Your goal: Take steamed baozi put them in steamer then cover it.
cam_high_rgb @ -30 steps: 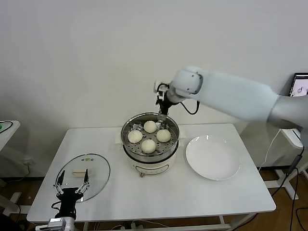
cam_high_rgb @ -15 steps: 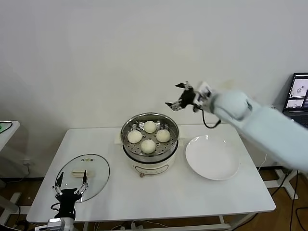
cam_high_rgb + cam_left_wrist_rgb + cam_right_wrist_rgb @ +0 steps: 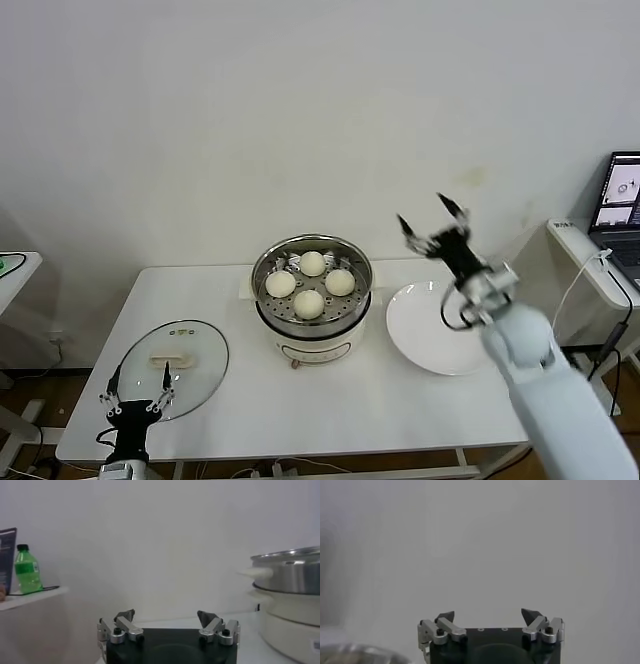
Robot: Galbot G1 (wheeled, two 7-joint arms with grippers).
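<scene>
Several cream-white baozi (image 3: 308, 303) lie in the shiny steel steamer (image 3: 270, 262), which sits on its white pot base at the table's middle. The cover (image 3: 200, 370), a clear glass lid with a cream handle, lies flat at the table's front left. My left gripper (image 3: 137, 382) is open at the lid's near edge, with nothing between its fingers. It is also open in the left wrist view (image 3: 166, 616), where the steamer (image 3: 290, 570) stands off to one side. My right gripper (image 3: 430, 218) is open and empty, raised in the air above the plate, right of the steamer. The right wrist view shows the right gripper (image 3: 488, 615) facing the bare wall.
A flat white plate (image 3: 420, 335) lies right of the steamer, partly behind my right arm. The white table (image 3: 350, 410) has bare room in front. A laptop (image 3: 625, 190) stands at the far right. A green bottle (image 3: 26, 570) sits on a side surface.
My right arm has swung from over the steamer's back rim out to the right and now hangs above the plate. My left gripper has drawn back slightly toward the table's front edge.
</scene>
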